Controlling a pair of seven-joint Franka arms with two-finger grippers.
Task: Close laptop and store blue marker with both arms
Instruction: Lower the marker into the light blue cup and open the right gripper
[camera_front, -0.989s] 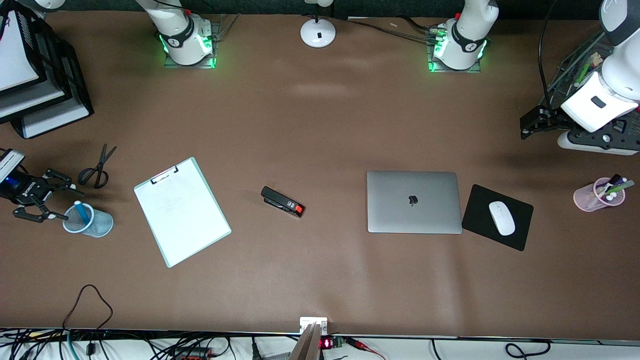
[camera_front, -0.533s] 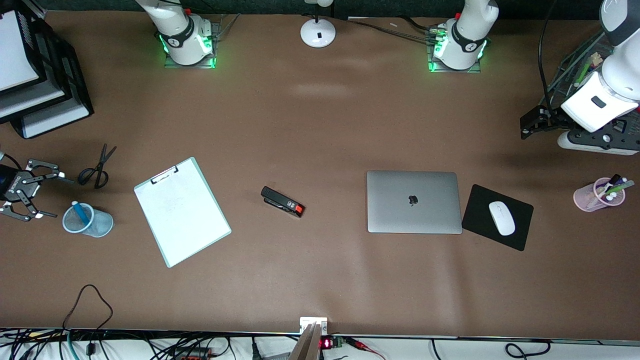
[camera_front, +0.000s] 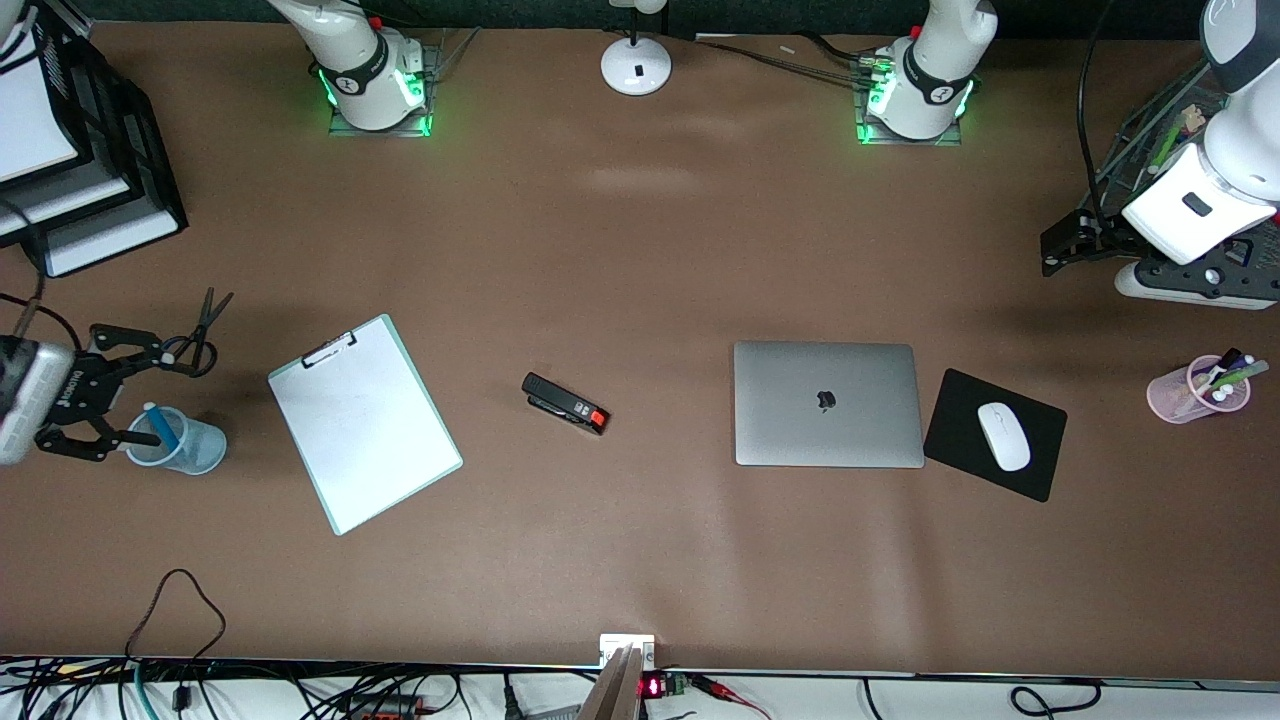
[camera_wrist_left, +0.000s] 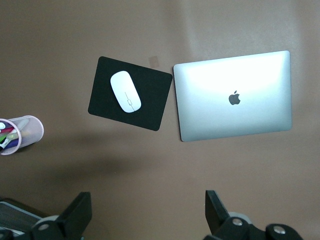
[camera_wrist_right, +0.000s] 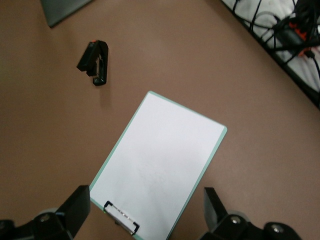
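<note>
So the laptop (camera_front: 828, 404) lies shut beside the mouse pad (camera_front: 995, 434). Marker (camera_front: 160, 424) stands in the cup (camera_front: 180, 442); right gripper (camera_front: 128, 392) hangs spread above it. Left gripper (camera_front: 1065, 243) waits spread by the table's end.

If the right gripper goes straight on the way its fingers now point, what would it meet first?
Probably the clipboard: the right wrist view frames it between the open fingers of the right gripper. That gripper is over the blue cup and the scissors, and its height is unclear.

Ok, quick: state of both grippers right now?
Left gripper: jaws open, empty, up over the table near the mouse pad.
Right gripper: jaws open, empty, beside the cup holding the blue marker.
</note>
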